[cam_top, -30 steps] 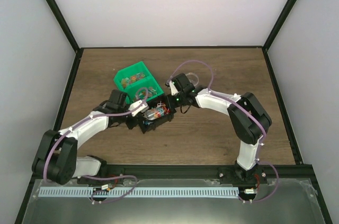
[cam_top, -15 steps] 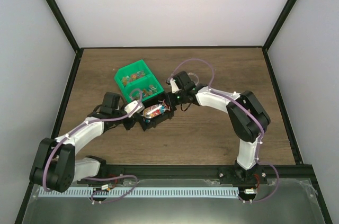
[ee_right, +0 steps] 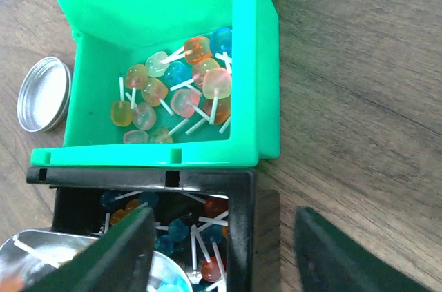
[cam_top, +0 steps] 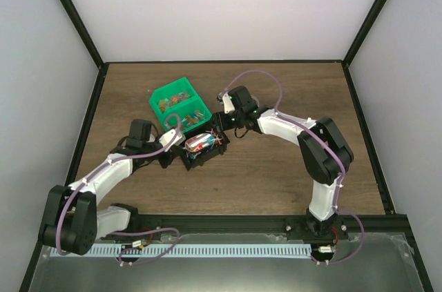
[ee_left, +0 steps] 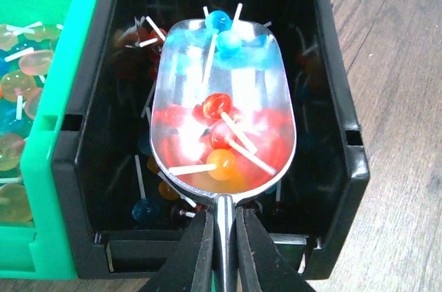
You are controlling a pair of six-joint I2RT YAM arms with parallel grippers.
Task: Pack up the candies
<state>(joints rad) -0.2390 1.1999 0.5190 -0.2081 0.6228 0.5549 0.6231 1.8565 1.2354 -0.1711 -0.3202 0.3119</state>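
Observation:
My left gripper [ee_left: 223,219] is shut on the handle of a metal scoop [ee_left: 221,119], which hangs level over the black bin [ee_left: 349,161]. Several candies [ee_left: 221,164], small red, blue and orange balls on white sticks, lie in the scoop. More candies [ee_right: 178,230] lie on the bin's floor. In the top view the scoop [cam_top: 199,143] sits above the black bin [cam_top: 207,159], with the left gripper [cam_top: 173,139] at its left. My right gripper [ee_right: 224,217] is open, its fingers either side of the black bin's far right corner [ee_right: 243,237], holding nothing.
A green bin [ee_right: 266,64] of paler, duller sweets stands against the black bin's far side; in the top view this green bin [cam_top: 160,95] is at the table's middle left. A round metal lid [ee_right: 43,93] lies on the wood left of it.
My right gripper has opened and lifted a little away from the black bin's corner. The left gripper has risen a little with the loaded scoop.

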